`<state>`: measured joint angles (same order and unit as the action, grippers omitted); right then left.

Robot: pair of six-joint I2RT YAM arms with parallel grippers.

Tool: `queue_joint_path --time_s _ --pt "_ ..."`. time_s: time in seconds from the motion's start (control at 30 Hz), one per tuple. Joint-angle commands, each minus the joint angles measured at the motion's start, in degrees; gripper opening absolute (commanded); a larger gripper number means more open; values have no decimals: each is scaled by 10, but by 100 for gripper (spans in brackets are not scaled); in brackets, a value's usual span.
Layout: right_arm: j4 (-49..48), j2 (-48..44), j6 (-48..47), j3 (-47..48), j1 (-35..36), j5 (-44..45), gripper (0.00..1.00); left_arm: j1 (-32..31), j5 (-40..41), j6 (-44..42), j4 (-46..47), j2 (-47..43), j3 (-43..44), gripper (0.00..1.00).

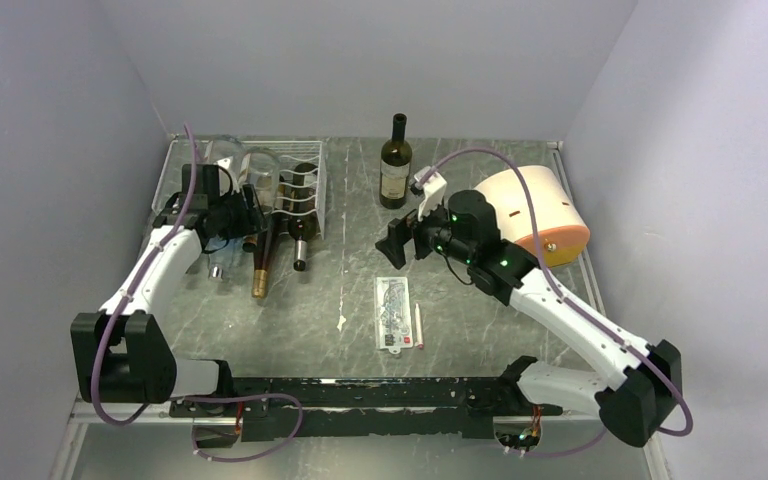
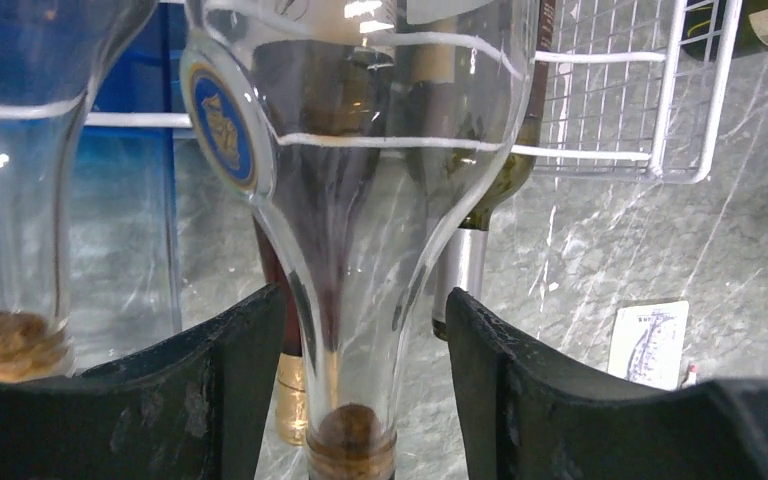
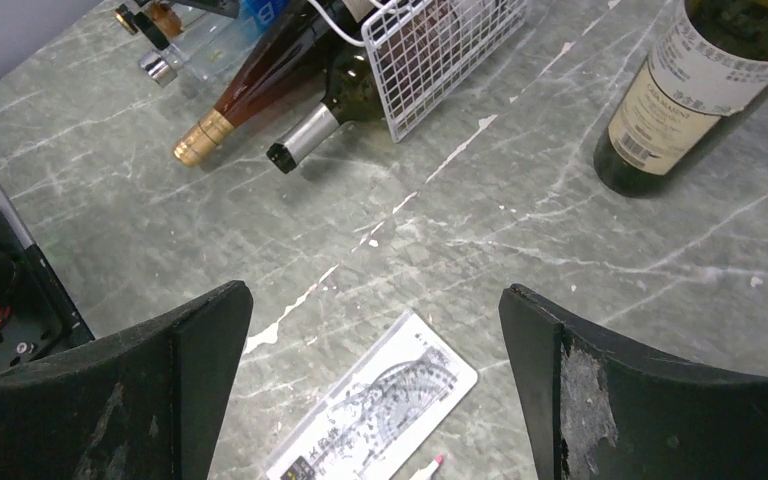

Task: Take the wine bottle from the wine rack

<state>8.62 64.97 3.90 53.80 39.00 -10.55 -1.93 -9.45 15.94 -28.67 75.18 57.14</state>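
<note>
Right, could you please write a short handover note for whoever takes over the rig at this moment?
Left hand: open, fingers either side of the neck of the clear bottle, not gripping.
Right hand: open, empty, above the table.
Wine rack: far left, holding the clear bottle and others, necks out.
A dark bottle stands upright off the rack.
Done: left hand lined up on the neck.
Left: close, pull the bottle out, set it down.
</note>
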Motion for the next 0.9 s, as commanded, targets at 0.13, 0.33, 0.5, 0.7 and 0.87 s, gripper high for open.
queue_joint_path --time_s 0.13,0.33,0.5,0.7,0.87 --pt "43 -63 5 -24 -1 31 100 19 -81 -4 70 21 -25 67" --pt "45 -57 8 -18 -1 31 100 30 -101 -6 82 25 -38 66" --pt "41 -52 14 -20 -1 29 100 44 -127 -10 94 24 -44 60" --pt "43 -53 18 -22 -1 35 100 51 -158 -9 99 25 -45 45" --pt "53 -51 19 -16 -1 41 100 54 -192 0 94 16 -36 32"
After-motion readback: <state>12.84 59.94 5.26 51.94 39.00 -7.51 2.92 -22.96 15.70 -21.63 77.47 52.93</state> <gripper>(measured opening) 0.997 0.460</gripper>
